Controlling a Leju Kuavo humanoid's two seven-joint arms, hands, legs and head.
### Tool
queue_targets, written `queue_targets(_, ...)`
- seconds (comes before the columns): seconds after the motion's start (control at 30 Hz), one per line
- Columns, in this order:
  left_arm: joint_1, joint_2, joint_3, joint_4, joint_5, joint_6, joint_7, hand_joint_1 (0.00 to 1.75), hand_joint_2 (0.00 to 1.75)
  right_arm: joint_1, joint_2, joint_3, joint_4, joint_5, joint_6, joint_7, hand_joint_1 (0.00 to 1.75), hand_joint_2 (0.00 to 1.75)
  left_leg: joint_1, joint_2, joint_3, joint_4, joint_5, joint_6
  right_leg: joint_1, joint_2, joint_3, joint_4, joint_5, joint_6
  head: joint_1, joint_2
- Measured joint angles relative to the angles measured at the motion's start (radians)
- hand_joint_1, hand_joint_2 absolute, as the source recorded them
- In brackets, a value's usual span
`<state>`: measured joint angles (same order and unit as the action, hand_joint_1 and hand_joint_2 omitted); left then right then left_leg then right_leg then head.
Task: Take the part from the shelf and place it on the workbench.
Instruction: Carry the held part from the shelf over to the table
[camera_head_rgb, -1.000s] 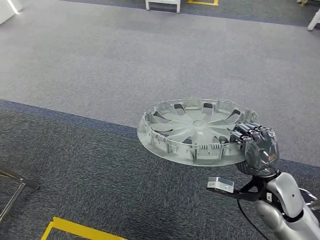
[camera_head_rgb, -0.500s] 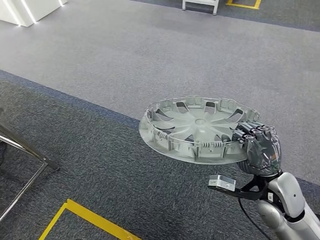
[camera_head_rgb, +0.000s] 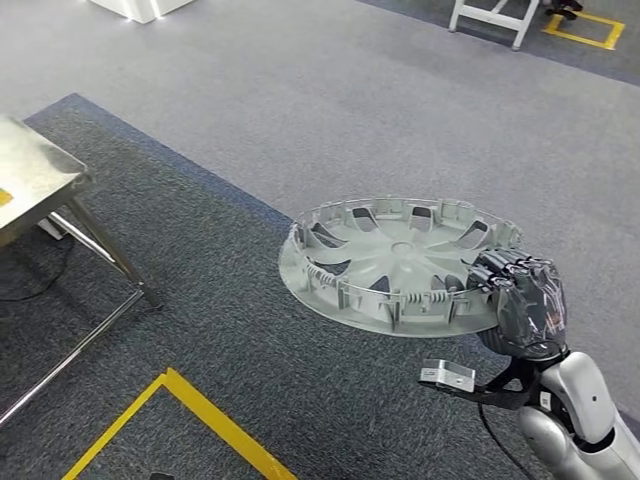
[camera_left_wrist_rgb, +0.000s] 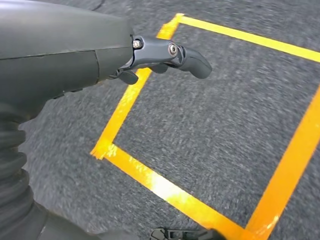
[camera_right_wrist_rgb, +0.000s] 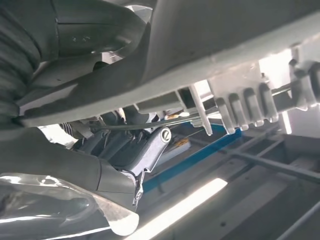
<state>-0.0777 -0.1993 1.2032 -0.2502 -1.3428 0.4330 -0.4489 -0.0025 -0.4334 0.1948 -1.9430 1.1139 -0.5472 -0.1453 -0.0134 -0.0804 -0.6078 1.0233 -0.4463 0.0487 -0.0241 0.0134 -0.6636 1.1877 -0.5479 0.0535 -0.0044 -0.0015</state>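
Head view: a steel workbench (camera_head_rgb: 34, 170) stands at the far left, well apart from the grey wheel-cover part (camera_head_rgb: 396, 262), which is carried roughly level above the carpet with the right hand (camera_head_rgb: 521, 300) gripping its right rim, fingers curled over the edge. The carry is best done by keeping the disc level while approaching the bench, since a one-sided grip may let it tilt. The left hand (camera_left_wrist_rgb: 113, 55) hangs over yellow floor tape (camera_left_wrist_rgb: 166, 187), holding nothing, its fingers loosely extended.

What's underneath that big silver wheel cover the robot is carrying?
Below the wheel cover, gripped at its rim by the right hand, lies dark grey carpet with a yellow tape line nearby. The patch of floor straight beneath the disc is covered by it.
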Motion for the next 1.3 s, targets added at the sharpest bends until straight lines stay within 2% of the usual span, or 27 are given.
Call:
queue_targets(0.07, -0.001, 0.0, 0.0, 0.0, 0.002, 0.0, -0.001, 0.0, 1.75, 0.002, 0.0, -0.005, -0.002, 0.0, -0.001, 0.0, 1.75, 1.75, 0.0, -0.027, -0.004, 0.009, -0.004, -0.008, -0.006, 0.043, 0.052, -0.116, 0.047, -0.002, -0.001, 0.0)
queue_targets(0.1, -0.001, 0.0, 0.0, 0.0, 0.002, 0.0, -0.002, 0.0, 1.75, 0.003, 0.0, -0.008, -0.004, 0.0, -0.001, 0.0, 1.75, 1.75, 0.0, -0.038, -0.007, 0.012, -0.005, -0.014, -0.007, 0.057, 0.067, -0.143, 0.051, -0.005, -0.001, 0.0)
queue_targets(0.17, 0.003, 0.001, 0.0, 0.0, 0.002, 0.0, -0.002, 0.0, 1.75, 0.005, -0.001, -0.011, -0.007, -0.001, -0.002, 0.0, 1.75, 1.75, 0.003, -0.06, -0.014, 0.014, -0.003, -0.024, -0.006, 0.051, 0.077, -0.151, 0.047, -0.016, -0.002, 0.0)
queue_targets(0.2, 0.005, 0.001, 0.0, 0.0, 0.001, 0.0, -0.002, 0.0, 1.75, 0.005, -0.001, -0.012, -0.008, 0.0, -0.002, 0.001, 1.75, 1.75, 0.003, -0.055, -0.015, 0.016, -0.005, -0.029, -0.006, 0.039, 0.08, -0.153, 0.047, -0.021, -0.002, 0.0)
queue_targets(0.27, 0.007, 0.002, 0.0, 0.0, 0.001, 0.0, -0.002, 0.0, 1.75, 0.008, -0.002, -0.015, -0.012, 0.001, -0.002, 0.001, 1.75, 1.75, 0.0, -0.003, -0.032, 0.055, -0.032, -0.039, -0.007, 0.015, 0.087, -0.158, 0.046, -0.032, -0.007, 0.0)
queue_targets(0.33, 0.004, 0.002, 0.0, 0.0, -0.001, 0.0, -0.002, 0.0, 1.75, 0.011, -0.003, -0.016, -0.017, 0.002, -0.002, 0.001, 1.75, 1.75, 0.003, 0.056, -0.084, 0.169, -0.09, -0.049, -0.003, -0.012, 0.094, -0.159, 0.041, -0.041, -0.011, 0.0)
queue_targets(0.4, 0.003, 0.002, -0.001, 0.0, -0.004, 0.0, 0.0, 0.0, 1.75, 0.015, -0.004, -0.016, -0.019, 0.003, -0.002, 0.001, 1.75, 1.75, 0.009, 0.07, -0.138, 0.28, -0.127, -0.054, -0.001, -0.041, 0.101, -0.158, 0.035, -0.044, -0.011, 0.0)
queue_targets(0.43, 0.003, 0.002, -0.001, 0.0, -0.004, 0.0, 0.0, 0.0, 1.75, 0.016, -0.004, -0.016, -0.019, 0.003, -0.001, 0.001, 1.75, 1.75, 0.01, 0.072, -0.144, 0.29, -0.118, -0.054, -0.001, -0.055, 0.105, -0.158, 0.031, -0.045, -0.011, 0.0)
queue_targets(0.47, 0.004, 0.002, -0.002, 0.0, -0.005, 0.0, 0.001, 0.0, 1.75, 0.018, -0.004, -0.016, -0.019, 0.003, -0.001, 0.001, 1.75, 1.75, 0.01, 0.074, -0.132, 0.264, -0.092, -0.053, -0.001, -0.068, 0.11, -0.158, 0.027, -0.044, -0.011, 0.0)
queue_targets(0.5, 0.005, 0.002, -0.002, 0.0, -0.005, -0.001, 0.001, 0.0, 1.75, 0.019, -0.004, -0.016, -0.019, 0.003, -0.001, 0.001, 1.75, 1.75, 0.01, 0.083, -0.103, 0.202, -0.054, -0.051, 0.0, -0.081, 0.116, -0.158, 0.022, -0.043, -0.011, 0.0)
queue_targets(0.53, 0.005, 0.002, -0.003, 0.0, -0.006, -0.001, 0.001, 0.0, 1.75, 0.019, -0.004, -0.016, -0.019, 0.003, -0.001, 0.001, 1.75, 1.75, 0.006, 0.107, -0.069, 0.135, -0.025, -0.046, 0.001, -0.093, 0.122, -0.159, 0.018, -0.04, -0.011, 0.0)
queue_targets(0.6, 0.003, 0.002, -0.006, 0.0, -0.007, -0.002, 0.0, 0.0, 1.75, 0.018, -0.004, -0.017, -0.02, 0.003, 0.0, 0.001, 1.75, 1.75, -0.006, 0.149, -0.025, 0.038, 0.0, -0.033, 0.006, -0.114, 0.129, -0.159, 0.009, -0.031, -0.01, 0.0)
queue_targets(0.63, 0.002, 0.003, -0.007, 0.0, -0.007, -0.002, 0.0, 0.0, 1.75, 0.018, -0.004, -0.017, -0.02, 0.003, 0.0, 0.001, 1.75, 1.75, -0.011, 0.159, -0.022, 0.026, -0.005, -0.028, 0.009, -0.125, 0.131, -0.161, 0.006, -0.026, -0.01, 0.0)
queue_targets(0.7, 0.003, 0.004, -0.01, 0.0, -0.009, -0.003, 0.0, 0.0, 1.75, 0.017, -0.004, -0.017, -0.02, 0.003, 0.0, 0.001, 1.75, 1.75, -0.01, 0.137, -0.02, 0.017, -0.004, -0.018, 0.01, -0.146, 0.139, -0.167, -0.001, -0.015, -0.009, 0.0)
queue_targets(0.73, 0.003, 0.004, -0.011, 0.0, -0.009, -0.003, 0.0, 0.0, 1.75, 0.016, -0.004, -0.017, -0.02, 0.003, 0.0, 0.001, 1.75, 1.75, -0.007, 0.123, -0.015, 0.012, -0.003, -0.013, 0.009, -0.137, 0.141, -0.163, -0.009, -0.01, -0.008, 0.0)
queue_targets(0.77, 0.002, 0.004, -0.013, 0.0, -0.011, -0.002, 0.0, 0.0, 1.75, 0.015, -0.004, -0.018, -0.021, 0.003, 0.001, 0.001, 1.75, 1.75, -0.003, 0.11, -0.01, 0.007, -0.001, -0.007, 0.007, -0.114, 0.134, -0.141, -0.024, -0.007, -0.006, 0.0)
queue_targets(0.83, -0.002, 0.003, -0.016, 0.0, -0.014, -0.002, 0.001, 0.0, 1.75, 0.014, -0.005, -0.02, -0.022, 0.003, 0.001, 0.001, 1.75, 1.75, 0.001, 0.086, -0.005, 0.003, -0.001, 0.001, 0.005, -0.048, 0.081, -0.037, -0.072, -0.003, 0.0, 0.0)
queue_targets(0.87, -0.004, 0.003, -0.018, 0.0, -0.016, -0.003, 0.001, 0.0, 1.75, 0.014, -0.005, -0.022, -0.023, 0.003, 0.001, 0.001, 1.75, 1.75, 0.001, 0.072, -0.005, 0.003, -0.001, 0.003, 0.005, -0.028, 0.039, 0.033, -0.095, -0.002, 0.002, 0.0)
queue_targets(0.9, -0.004, 0.002, -0.018, 0.0, -0.017, -0.003, 0.001, 0.0, 1.75, 0.014, -0.006, -0.022, -0.023, 0.003, 0.001, 0.001, 1.75, 1.75, 0.001, 0.058, -0.004, 0.003, -0.002, 0.004, 0.005, -0.02, 0.003, 0.086, -0.105, -0.002, 0.004, 0.0)
queue_targets(0.93, -0.004, 0.001, -0.019, 0.0, -0.016, -0.003, 0.0, 0.0, 1.75, 0.016, -0.006, -0.022, -0.022, 0.003, 0.0, 0.001, 1.75, 1.75, 0.001, 0.042, -0.003, 0.004, -0.003, 0.005, 0.005, -0.016, -0.021, 0.108, -0.096, -0.002, 0.004, 0.0)
queue_targets(0.97, -0.003, 0.001, -0.019, 0.0, -0.014, -0.003, 0.0, 0.0, 1.75, 0.017, -0.006, -0.022, -0.022, 0.003, 0.0, 0.001, 1.75, 1.75, 0.001, 0.027, -0.001, 0.004, -0.004, 0.005, 0.005, -0.015, -0.024, 0.09, -0.067, -0.003, 0.005, 0.0)
queue_targets(1.0, -0.003, 0.001, -0.019, 0.0, -0.012, -0.003, -0.001, 0.0, 1.75, 0.019, -0.006, -0.022, -0.022, 0.003, 0.0, 0.001, 1.75, 1.75, 0.001, 0.012, 0.001, 0.005, -0.005, 0.003, 0.004, -0.01, -0.008, 0.034, -0.022, -0.004, 0.005, 0.0)
queue_targets(1.07, -0.004, 0.001, -0.019, 0.0, -0.008, -0.003, -0.003, 0.0, 1.75, 0.02, -0.006, -0.024, -0.023, 0.003, -0.001, 0.001, 1.75, 1.75, 0.002, -0.015, 0.002, 0.01, -0.009, -0.003, -0.001, 0.025, 0.044, -0.095, 0.042, -0.007, 0.005, 0.0)
queue_targets(1.13, -0.004, 0.001, -0.019, 0.0, -0.008, -0.003, -0.003, 0.0, 1.75, 0.019, -0.006, -0.026, -0.024, 0.003, -0.002, 0.001, 1.75, 1.75, 0.004, -0.037, -0.005, 0.013, -0.009, -0.013, -0.002, 0.051, 0.073, -0.152, 0.054, -0.011, 0.004, 0.0)
queue_targets(1.2, 0.0, 0.001, -0.019, 0.0, -0.007, -0.003, -0.003, 0.0, 1.75, 0.019, -0.006, -0.028, -0.025, 0.003, -0.003, 0.002, 1.75, 1.75, 0.006, -0.053, -0.01, 0.011, -0.006, -0.025, -0.001, 0.037, 0.078, -0.158, 0.054, -0.019, 0.004, 0.0)
queue_targets(1.23, 0.002, 0.002, -0.019, 0.0, -0.007, -0.002, -0.003, 0.0, 1.75, 0.018, -0.006, -0.029, -0.025, 0.002, -0.003, 0.002, 1.75, 1.75, 0.005, -0.043, -0.012, 0.015, -0.01, -0.031, -0.002, 0.028, 0.081, -0.161, 0.055, -0.024, 0.004, 0.0)
queue_targets(1.3, 0.001, 0.003, -0.019, 0.0, -0.005, -0.002, -0.002, 0.0, 1.75, 0.017, -0.006, -0.031, -0.025, 0.001, -0.002, 0.002, 1.75, 1.75, 0.002, 0.009, -0.036, 0.069, -0.044, -0.042, -0.006, 0.003, 0.089, -0.167, 0.054, -0.036, -0.001, 0.0)
